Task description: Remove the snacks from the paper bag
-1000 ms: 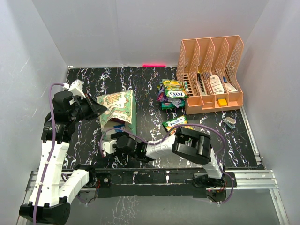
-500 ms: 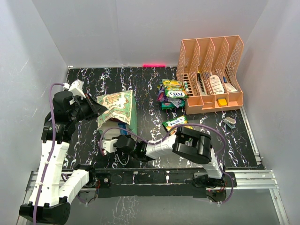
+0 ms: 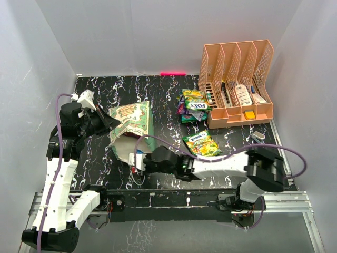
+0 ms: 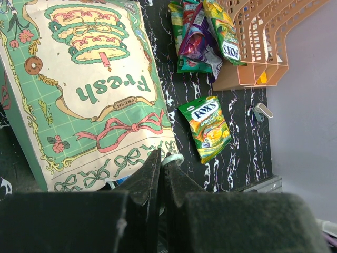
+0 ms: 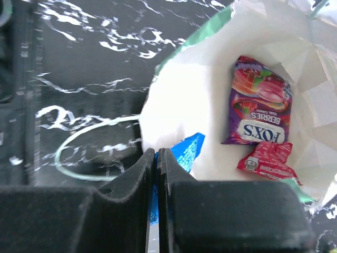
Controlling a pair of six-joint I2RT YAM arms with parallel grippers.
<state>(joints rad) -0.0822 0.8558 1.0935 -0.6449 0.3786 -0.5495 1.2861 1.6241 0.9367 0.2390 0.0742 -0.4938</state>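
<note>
The paper bag (image 3: 132, 126) lies on its side in the left half of the counter (image 3: 163, 97). Its printed panel faces up and its mouth faces the near edge.

The left end effector (image 3: 109, 122) is at the bag's left rim. In the left wrist view its fingers are pressed together on a white string handle (image 4: 172, 157) at that rim.

The right arm stretches along the near edge. The right end effector (image 3: 138, 158) is at the bag's mouth, fingers together and clamped on a blue packet (image 5: 185, 152) at the lip. Deeper inside, against the pale lining, lie a purple FOX'S packet (image 5: 259, 108) and a red packet (image 5: 268, 161), touching each other.

A green-and-yellow FOX'S packet (image 3: 201, 143) lies flat near the middle of the counter, close to the right forearm. A pile of packets (image 3: 193, 105) sits against the left side of the peach organizer (image 3: 237, 79), which stands in the far right corner. A small grey object (image 3: 258, 136) lies near the right edge.

Bare counter runs between the bag and the pile and along the far edge. White walls close off the left, far and right edges.
</note>
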